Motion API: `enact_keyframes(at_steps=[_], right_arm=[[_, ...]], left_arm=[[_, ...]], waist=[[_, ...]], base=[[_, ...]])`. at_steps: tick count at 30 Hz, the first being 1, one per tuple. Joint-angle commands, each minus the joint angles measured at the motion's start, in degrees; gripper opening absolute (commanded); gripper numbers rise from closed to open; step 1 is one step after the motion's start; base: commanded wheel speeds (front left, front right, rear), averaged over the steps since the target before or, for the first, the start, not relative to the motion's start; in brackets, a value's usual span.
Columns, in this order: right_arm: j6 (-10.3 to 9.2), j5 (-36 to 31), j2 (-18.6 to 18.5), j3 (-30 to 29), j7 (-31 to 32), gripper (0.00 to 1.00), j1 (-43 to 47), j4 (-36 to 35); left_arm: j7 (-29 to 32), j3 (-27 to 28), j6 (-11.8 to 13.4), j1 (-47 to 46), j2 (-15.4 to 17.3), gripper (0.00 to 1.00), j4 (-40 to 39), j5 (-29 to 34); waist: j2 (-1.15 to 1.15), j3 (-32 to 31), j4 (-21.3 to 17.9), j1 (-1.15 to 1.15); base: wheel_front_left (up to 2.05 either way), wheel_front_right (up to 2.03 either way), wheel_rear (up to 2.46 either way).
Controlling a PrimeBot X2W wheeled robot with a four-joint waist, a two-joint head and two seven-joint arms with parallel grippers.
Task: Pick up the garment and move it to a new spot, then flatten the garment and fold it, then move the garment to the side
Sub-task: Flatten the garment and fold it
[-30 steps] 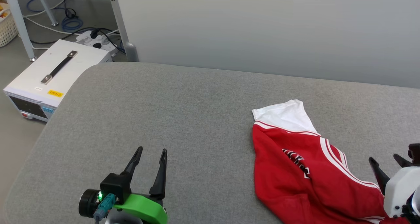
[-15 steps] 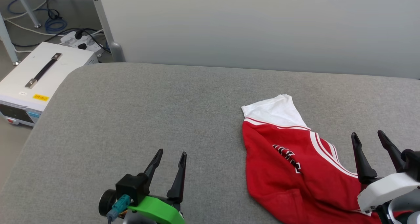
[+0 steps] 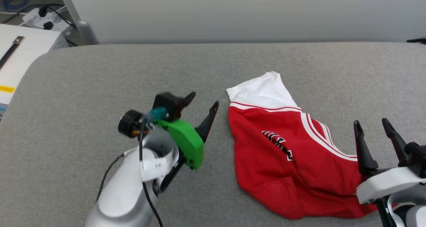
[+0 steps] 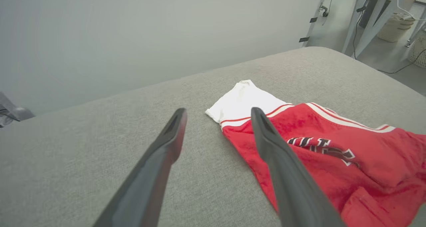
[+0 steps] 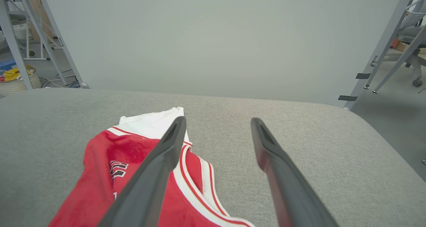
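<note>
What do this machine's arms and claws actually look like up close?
Each claw has two long, dark, tapering fingers. The left claw sits on a bright green bracket that carries a round black camera and a teal plug. Its forearm is silvery, with a white label band and a thin black cable. The right claw sits on a white shell.
</note>
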Motion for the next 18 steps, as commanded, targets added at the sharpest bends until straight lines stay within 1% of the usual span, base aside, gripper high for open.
enact_keyframes(at_steps=[1,5,7,9,13,18], right_arm=[[-0.04,-0.36,0.38,0.43,-0.80,1.00,-1.53,-0.36],[-0.04,-0.74,1.45,1.81,-1.93,1.00,-3.35,0.12],[-0.04,-0.90,1.99,2.34,-2.65,1.00,-3.95,0.70],[-0.04,-1.01,2.40,2.88,-3.31,1.00,-4.42,1.26],[-0.04,-1.10,3.17,4.09,-4.77,1.00,-5.38,2.65],[-0.04,-0.86,3.87,4.95,-6.62,1.00,-6.24,4.63]], left_arm=[[2.08,-0.81,-0.39,-4.02,0.95,1.00,0.44,-1.96],[13.03,-5.53,-0.39,-14.71,4.15,1.00,2.86,-8.55],[20.58,-7.42,-0.39,-19.62,5.36,1.00,4.69,-13.87],[25.99,-8.82,-0.39,-23.89,6.94,1.00,6.29,-16.70],[33.70,-9.84,-0.39,-30.49,9.60,1.00,10.90,-20.71],[39.88,-9.37,-0.38,-34.98,10.88,1.00,17.42,-23.90]], waist=[[0.00,5.08,-4.98,0.00],[0.00,8.45,-9.09,0.00],[0.00,9.95,-11.29,0.00],[0.00,11.25,-13.13,0.00],[0.00,13.42,-16.74,0.00],[0.00,15.17,-20.11,0.00]], base=[[0.00,0.00,0.00],[0.00,0.00,0.00],[0.00,0.00,0.00],[0.00,0.00,0.00],[0.00,0.00,0.00],[0.00,0.00,0.00]])
